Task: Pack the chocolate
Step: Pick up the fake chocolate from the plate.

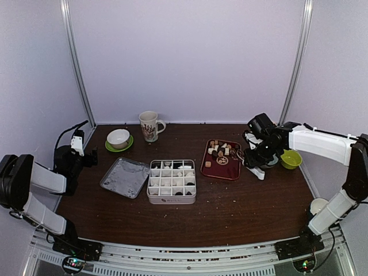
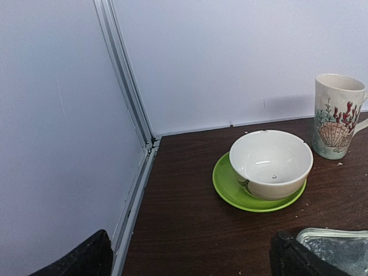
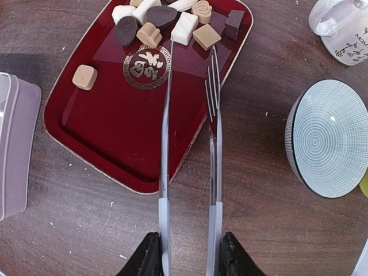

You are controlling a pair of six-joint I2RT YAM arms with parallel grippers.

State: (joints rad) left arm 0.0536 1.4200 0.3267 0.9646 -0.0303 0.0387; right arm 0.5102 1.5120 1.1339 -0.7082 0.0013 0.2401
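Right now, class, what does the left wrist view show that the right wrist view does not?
Left wrist only: a white ceramic bowl on a green saucer, a shell-painted mug and the white walls. Right wrist only: the dark red tray with the chocolate pieces on it, a ring-patterned bowl, and metal tongs gripped by the right gripper. Both: the dark brown wooden table.
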